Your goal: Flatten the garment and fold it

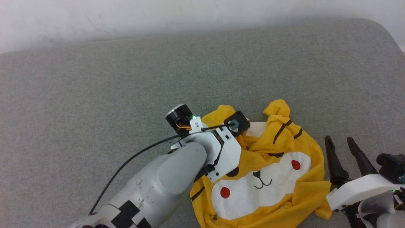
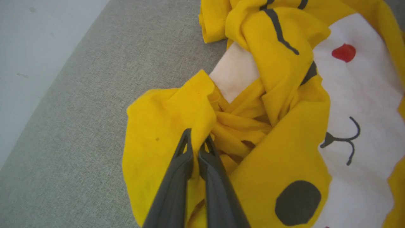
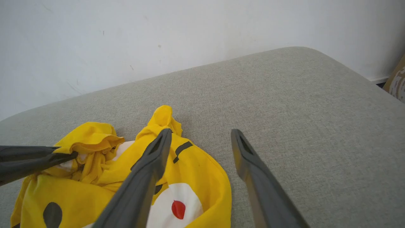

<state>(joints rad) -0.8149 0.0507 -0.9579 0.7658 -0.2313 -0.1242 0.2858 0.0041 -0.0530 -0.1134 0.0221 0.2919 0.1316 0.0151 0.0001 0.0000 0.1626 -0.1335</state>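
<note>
In my head view a thin black cable [image 1: 126,164] hangs over the gray cushion [image 1: 110,79] at about 8 o'clock. Just beside it is my left arm [image 1: 164,180], which comes in from 7 o'clock and reaches toward the middle. My left hand [image 2: 196,137] is down on the garment [image 1: 278,190]. In my left wrist view its two dark fingers are squeezed close together, and a fold of yellow cloth is pinched between the tips. That fold is on the bunched-up side of the heap, at about 10 o'clock of it in my head view. The garment lies on the cushion at about 5 o'clock in my head view. It is all crumpled, not flat. Its picture faces up: a white patch with two red dots [image 1: 295,164] and a little nose and mouth. There are black stripes [image 1: 281,131] near 12 o'clock of the heap, and a black oval [image 2: 297,202] close by my left hand. A small yellow knob of cloth sticks up at 12 o'clock of the heap. At 4 o'clock in my head view is my right hand [image 1: 338,139]. Its fingers are spread wide with only cushion between them, and they point to about 11 o'clock. They are just beside the garment's right edge, and they do not touch it.
</note>
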